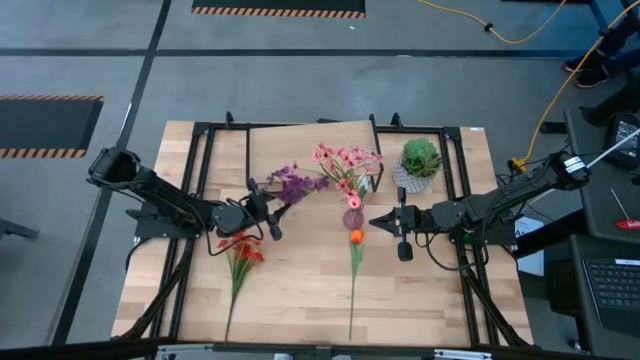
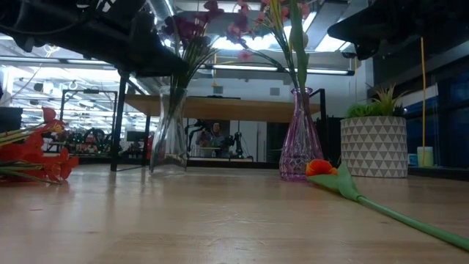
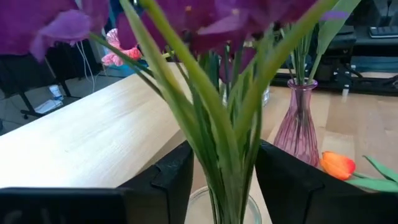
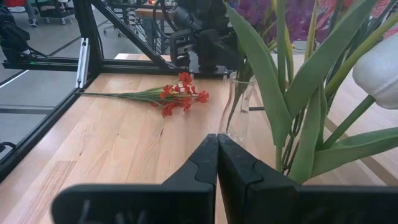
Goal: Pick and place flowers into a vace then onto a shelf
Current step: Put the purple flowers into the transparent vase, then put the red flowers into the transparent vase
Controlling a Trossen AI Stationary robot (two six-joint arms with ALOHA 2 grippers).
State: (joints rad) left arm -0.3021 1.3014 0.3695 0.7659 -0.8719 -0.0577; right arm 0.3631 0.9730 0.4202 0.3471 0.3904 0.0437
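Purple flowers [image 3: 205, 18] stand with their green stems [image 3: 227, 155] in a clear glass vase [image 2: 170, 136] on the table. My left gripper [image 3: 225, 180] is open, one finger on each side of the stems just above the vase's mouth [image 3: 199, 202]; I see no plain touch. Pink flowers [image 1: 345, 160] stand in a purple vase [image 2: 300, 139]. An orange flower [image 1: 355, 237] and red flowers [image 1: 240, 250] lie flat on the tabletop. My right gripper [image 4: 216, 163] is shut and empty, level, near the purple vase. The shelf [image 2: 242, 108] stands behind the vases.
A round green plant in a white patterned pot [image 2: 374, 143] stands at the far right. The orange flower's long stem [image 2: 410, 216] runs toward the near edge. Bare tabletop [image 1: 300, 290] lies between the two lying flowers. Black frame rails [image 1: 190, 200] edge the table.
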